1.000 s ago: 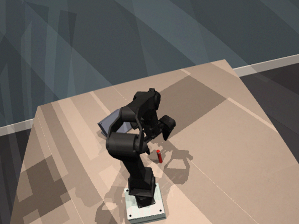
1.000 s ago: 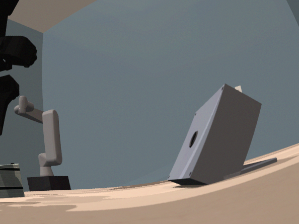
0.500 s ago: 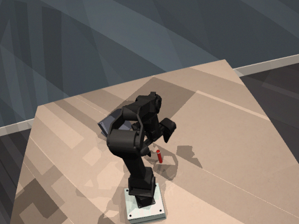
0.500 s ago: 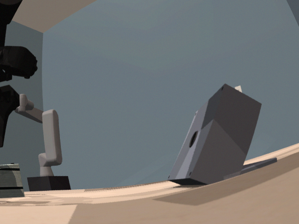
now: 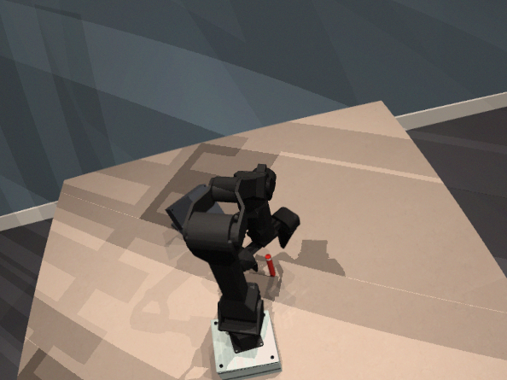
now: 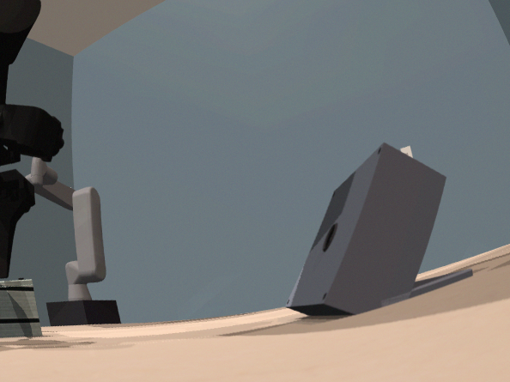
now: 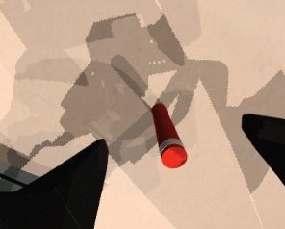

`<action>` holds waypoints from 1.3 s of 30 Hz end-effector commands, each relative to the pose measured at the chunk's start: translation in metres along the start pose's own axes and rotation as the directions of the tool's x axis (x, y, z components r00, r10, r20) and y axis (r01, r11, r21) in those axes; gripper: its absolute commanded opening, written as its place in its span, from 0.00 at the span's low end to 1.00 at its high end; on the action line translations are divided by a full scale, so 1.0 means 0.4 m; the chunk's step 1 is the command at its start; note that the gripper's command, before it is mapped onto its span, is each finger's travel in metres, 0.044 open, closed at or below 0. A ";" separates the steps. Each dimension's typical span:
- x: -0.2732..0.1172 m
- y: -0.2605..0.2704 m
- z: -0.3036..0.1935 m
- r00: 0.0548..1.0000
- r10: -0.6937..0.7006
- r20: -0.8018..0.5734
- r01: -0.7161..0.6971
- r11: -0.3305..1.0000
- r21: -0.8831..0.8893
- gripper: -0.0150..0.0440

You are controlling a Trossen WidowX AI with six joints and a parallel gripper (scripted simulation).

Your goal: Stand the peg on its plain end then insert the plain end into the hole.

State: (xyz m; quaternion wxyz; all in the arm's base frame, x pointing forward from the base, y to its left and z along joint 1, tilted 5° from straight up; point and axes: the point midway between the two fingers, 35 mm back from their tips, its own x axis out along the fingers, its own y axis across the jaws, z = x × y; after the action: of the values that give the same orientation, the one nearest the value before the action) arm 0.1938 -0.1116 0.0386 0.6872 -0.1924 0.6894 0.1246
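Peg (image 5: pixel 270 266) (image 7: pixel 166 127) upright on the bench (image 5: pixel 363 213) (image 6: pixel 215 360) (image 7: pixel 144 207), folks, just below and right of center in the top view, plain end down, with its white band (image 5: pixel 268 259) (image 7: pixel 171 143) up near the bright red top! And here's the pincer (image 5: pixel 270 258) (image 6: pixel 4 274) (image 7: pixel 173 133), spread wide, nothing in its grip, and the wrist view puts one dark fingertip left of the peg and the other over at the right, daylight on both sides! The black arm (image 5: pixel 213 234) (image 6: pixel 21 132) arches above, rising from a pale base plate (image 5: pixel 252 364) (image 6: pixel 17 310) at the bottom of the top view. Over to the sloped panel (image 5: pixel 188 206) (image 6: pixel 378 235), tilted back at left of center from above, partly behind the arm; the exterior view has it big at the right, its round hole (image 6: pixel 330 237) dark in the slanted face, the peg well apart from it! Away at the left of that same exterior shot, a gray robot arm (image 6: pixel 88 235) stands on a dark block (image 6: pixel 103 312), while the black arm crowds the left edge.
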 end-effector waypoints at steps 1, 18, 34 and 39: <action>0.023 0.007 -0.007 1.000 0.011 -0.013 -0.011 1.000 -0.007 1.00; 0.050 0.007 -0.005 1.000 0.005 -0.004 -0.005 1.000 0.000 0.91; 0.050 0.007 -0.005 1.000 0.005 -0.004 -0.005 1.000 0.000 0.33; 0.048 0.006 -0.005 1.000 0.005 -0.004 -0.005 1.000 0.000 0.25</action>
State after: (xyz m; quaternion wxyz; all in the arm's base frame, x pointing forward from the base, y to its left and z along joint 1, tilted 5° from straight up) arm 0.1909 -0.1119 0.0184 0.6852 -0.1910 0.6914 0.1263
